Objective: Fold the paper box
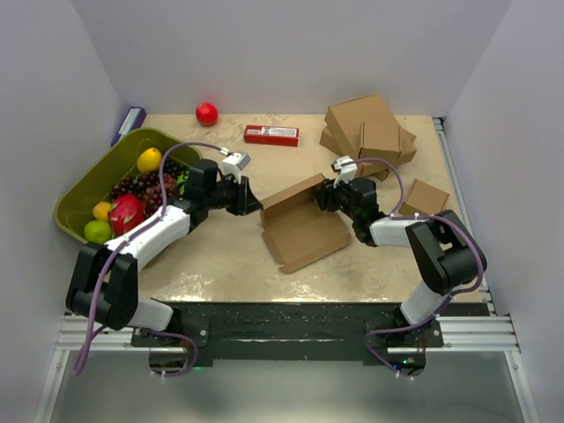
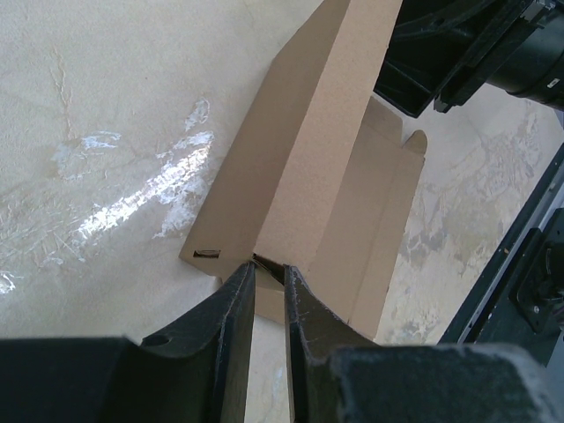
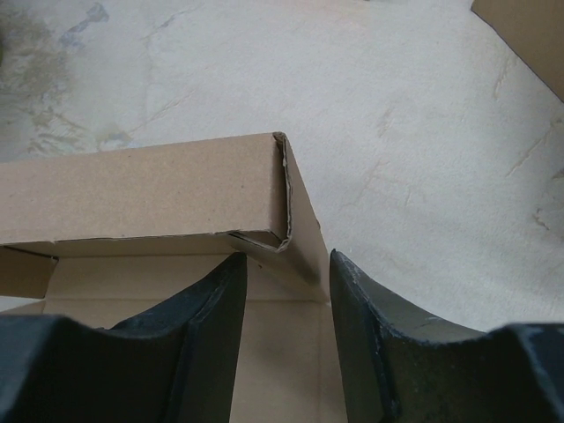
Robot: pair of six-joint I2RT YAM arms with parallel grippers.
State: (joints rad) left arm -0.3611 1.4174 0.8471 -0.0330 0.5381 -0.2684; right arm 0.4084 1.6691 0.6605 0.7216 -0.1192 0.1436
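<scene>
1. As it lay mid-table [image 1: 220,264] between both arms, we logged the box [image 1: 304,231]: half-folded, base flat, rear wall raised.
2. Left gripper [image 1: 255,204]: we recorded it pinched closed on the wall's left end.
3. Right gripper [image 1: 322,195]: fingers apart, straddling the wall's right corner.
4. Also logged: green bin [image 1: 106,163] of fruit, left; cardboard pile [image 1: 366,128], rear right.
</scene>
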